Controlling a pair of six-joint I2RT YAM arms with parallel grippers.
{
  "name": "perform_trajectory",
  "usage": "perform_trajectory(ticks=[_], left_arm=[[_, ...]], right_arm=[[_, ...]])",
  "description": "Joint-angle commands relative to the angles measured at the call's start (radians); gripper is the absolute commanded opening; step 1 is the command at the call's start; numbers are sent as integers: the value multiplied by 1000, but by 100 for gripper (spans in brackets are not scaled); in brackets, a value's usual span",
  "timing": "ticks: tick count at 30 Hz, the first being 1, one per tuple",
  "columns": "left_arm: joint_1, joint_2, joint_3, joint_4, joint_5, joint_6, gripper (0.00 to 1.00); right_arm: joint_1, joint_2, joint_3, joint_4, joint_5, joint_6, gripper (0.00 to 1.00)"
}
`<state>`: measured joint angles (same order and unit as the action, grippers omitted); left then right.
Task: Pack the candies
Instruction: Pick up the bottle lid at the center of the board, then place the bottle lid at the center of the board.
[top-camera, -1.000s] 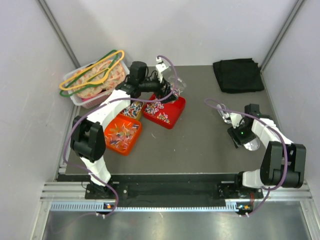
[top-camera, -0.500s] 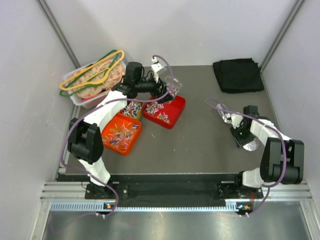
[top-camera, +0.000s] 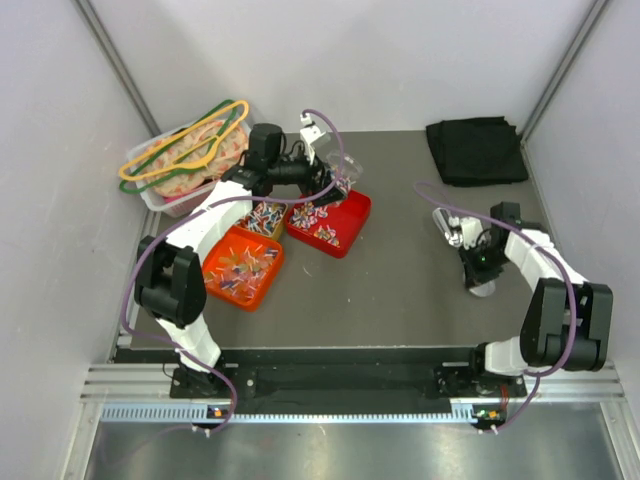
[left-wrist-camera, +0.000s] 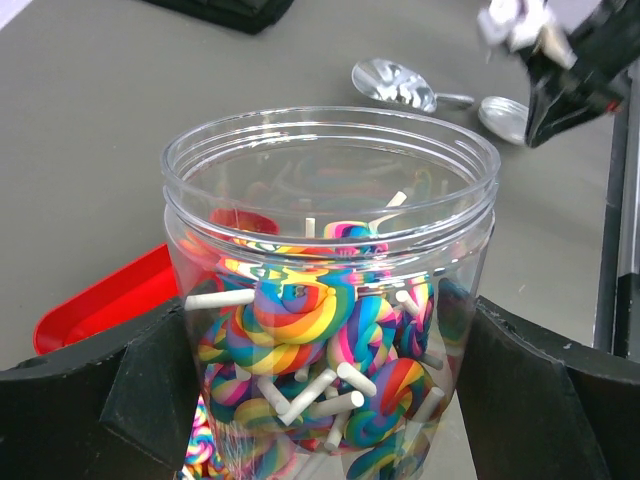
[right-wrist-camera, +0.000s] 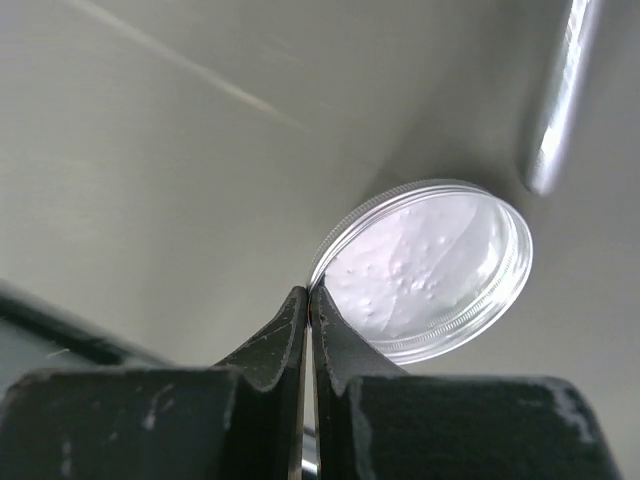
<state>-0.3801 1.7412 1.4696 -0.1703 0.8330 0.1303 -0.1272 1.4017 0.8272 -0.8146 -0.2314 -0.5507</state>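
My left gripper (left-wrist-camera: 330, 400) holds a clear open jar (left-wrist-camera: 330, 190) about half full of rainbow swirl candies (left-wrist-camera: 300, 320) on white sticks. In the top view the jar (top-camera: 341, 172) hangs tilted over the red tray (top-camera: 356, 212). More small multicoloured candies (top-camera: 243, 264) lie in the orange tray (top-camera: 262, 288) and in the red one. At the right, my right gripper (right-wrist-camera: 311, 298) is shut, pinching the near rim of the jar's round lid (right-wrist-camera: 430, 270). The lid (top-camera: 483, 289) is held tilted, off the table.
A metal scoop lies on the table near the right arm. A folded black cloth (top-camera: 477, 150) sits at the back right. A clear bin (top-camera: 170, 200) with pink-orange items and coloured hangers (top-camera: 190, 140) stands at the back left.
My right gripper has closed onto the lid's rim and shifted slightly left with the lid. The left arm drew the jar back a little over the red tray.
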Motion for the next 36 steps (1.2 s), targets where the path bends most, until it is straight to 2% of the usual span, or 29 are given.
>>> perform_trajectory(ticks=[1, 5, 8, 9, 11, 12, 13, 14, 22, 31, 32, 34, 36], left_arm=[[4, -85, 46, -9, 31, 60, 52], [6, -92, 50, -57, 35, 126, 52], [17, -85, 70, -119, 44, 170, 52], [18, -82, 87, -135, 51, 184, 52], [20, -75, 107, -182, 60, 206, 52], [20, -74, 127, -202, 64, 227, 52], [21, -69, 139, -240, 66, 242, 53], [20, -68, 150, -250, 66, 249, 53], [20, -52, 205, -310, 43, 264, 53], [12, -42, 222, -336, 40, 267, 54], [9, -40, 228, -334, 43, 261, 54], [6, -32, 233, -336, 44, 256, 54], [4, -32, 236, -336, 51, 255, 54]], right_arm=[[11, -40, 160, -208, -356, -64, 0], [41, 34, 237, -314, -615, -126, 0], [75, 92, 306, -406, -745, -205, 0], [81, 152, 350, -441, -844, -244, 0], [98, 225, 406, -607, -967, -404, 0], [101, 325, 464, -691, -1005, -564, 0], [101, 370, 495, -803, -1034, -607, 0], [104, 411, 513, -805, -1071, -597, 0], [208, 624, 621, -805, -1106, -667, 0], [205, 755, 609, -802, -1134, -701, 0], [204, 763, 610, -802, -1134, -700, 7], [190, 767, 609, -801, -1138, -696, 12], [181, 767, 606, -798, -1128, -689, 22]])
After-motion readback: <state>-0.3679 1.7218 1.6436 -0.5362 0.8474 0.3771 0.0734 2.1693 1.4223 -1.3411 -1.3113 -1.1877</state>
